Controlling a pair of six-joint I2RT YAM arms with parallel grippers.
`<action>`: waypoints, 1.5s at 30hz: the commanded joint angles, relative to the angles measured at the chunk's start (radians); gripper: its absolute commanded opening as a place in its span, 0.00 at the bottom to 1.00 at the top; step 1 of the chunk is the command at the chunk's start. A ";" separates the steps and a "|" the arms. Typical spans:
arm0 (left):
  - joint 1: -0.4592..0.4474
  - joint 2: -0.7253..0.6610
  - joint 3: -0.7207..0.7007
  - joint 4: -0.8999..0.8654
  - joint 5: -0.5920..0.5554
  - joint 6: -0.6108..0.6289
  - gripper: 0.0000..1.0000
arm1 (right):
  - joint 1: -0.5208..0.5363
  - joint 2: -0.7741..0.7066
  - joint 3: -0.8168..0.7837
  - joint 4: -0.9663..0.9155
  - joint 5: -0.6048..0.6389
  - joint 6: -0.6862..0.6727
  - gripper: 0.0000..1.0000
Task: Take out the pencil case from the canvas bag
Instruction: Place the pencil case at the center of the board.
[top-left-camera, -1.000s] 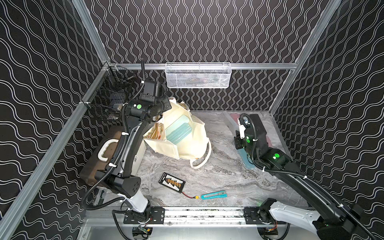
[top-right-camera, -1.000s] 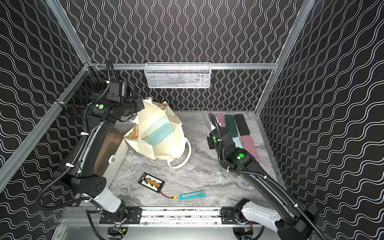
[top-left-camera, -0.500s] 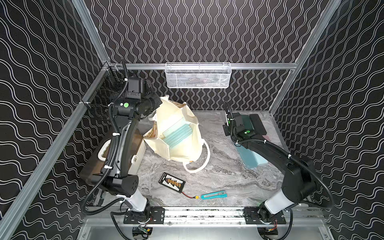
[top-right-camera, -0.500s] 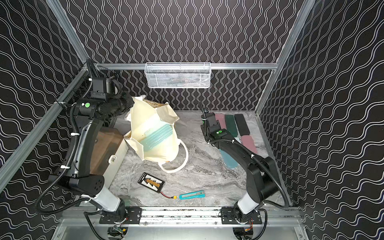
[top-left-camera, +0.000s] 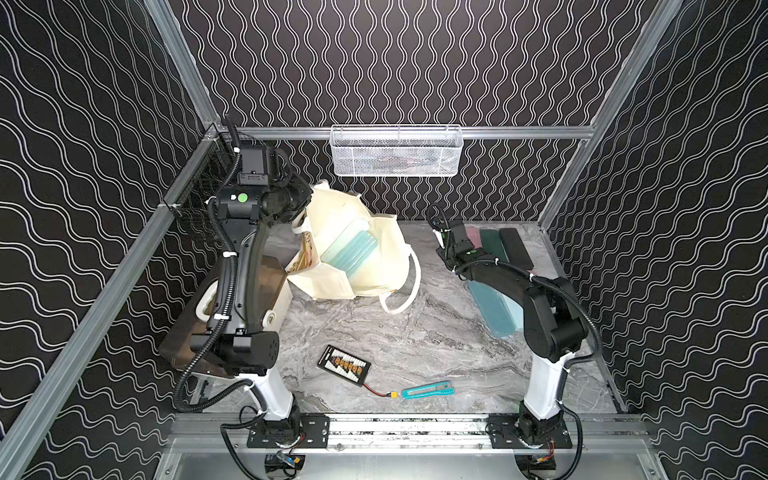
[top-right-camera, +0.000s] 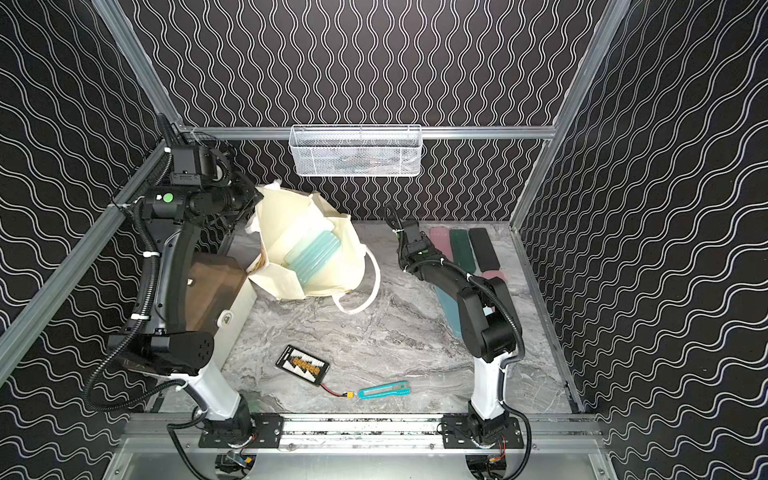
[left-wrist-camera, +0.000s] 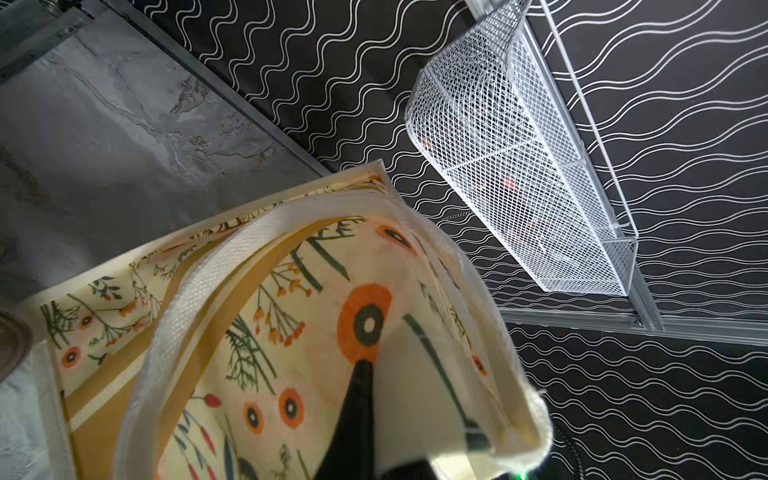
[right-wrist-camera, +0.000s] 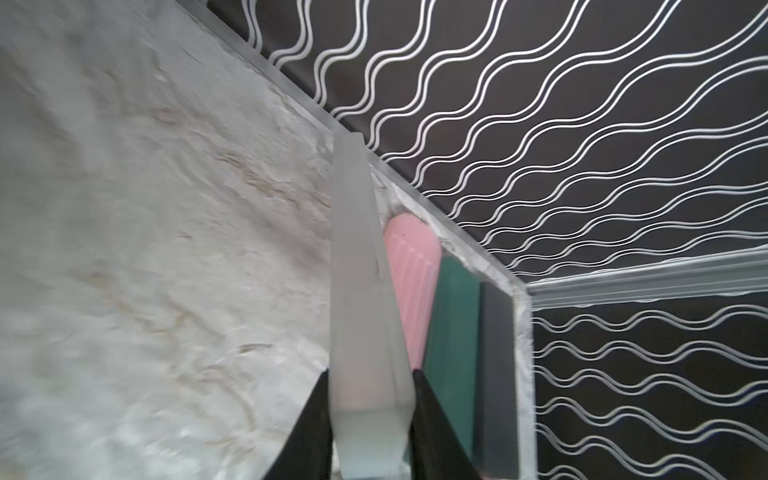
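Note:
The cream canvas bag (top-left-camera: 374, 274) (top-right-camera: 286, 282) lies tipped at the back left with its mouth gaping. A ribbed teal pencil case (top-left-camera: 353, 249) (top-right-camera: 311, 253) rests inside it. My left gripper (top-left-camera: 301, 208) (top-right-camera: 251, 203) is shut on the bag's upper rim. In the left wrist view the flower-printed cloth (left-wrist-camera: 291, 291) is pinched between the jaws (left-wrist-camera: 415, 399). My right gripper (top-left-camera: 440, 232) (top-right-camera: 401, 232) hovers at the back right. It is shut on a frosted translucent pencil case (right-wrist-camera: 357, 270) that it holds on edge, clear of the bag.
Pink (top-left-camera: 471, 235), green (top-left-camera: 490, 243) and black (top-left-camera: 515, 247) cases lie at the back right corner, and a teal one (top-left-camera: 494, 307) lies under the right arm. A brown box (top-left-camera: 270, 274) stands left. A connector board (top-left-camera: 344, 365) and teal knife (top-left-camera: 428, 391) lie in front. A mesh basket (top-left-camera: 395, 151) hangs behind.
The left gripper has pulled the bag's rim up and to the left, opening the mouth wider. The right gripper has carried the frosted case back and leftward, with the arm folding up.

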 joint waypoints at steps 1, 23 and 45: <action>0.010 -0.030 -0.008 0.045 -0.012 -0.006 0.00 | 0.002 0.037 0.026 0.081 0.033 -0.150 0.16; 0.032 -0.057 -0.079 0.077 0.019 0.014 0.00 | 0.006 0.116 -0.018 0.048 0.047 -0.147 0.50; 0.033 -0.078 -0.159 0.187 0.163 0.157 0.00 | -0.103 0.250 0.391 -0.373 -0.366 0.474 0.81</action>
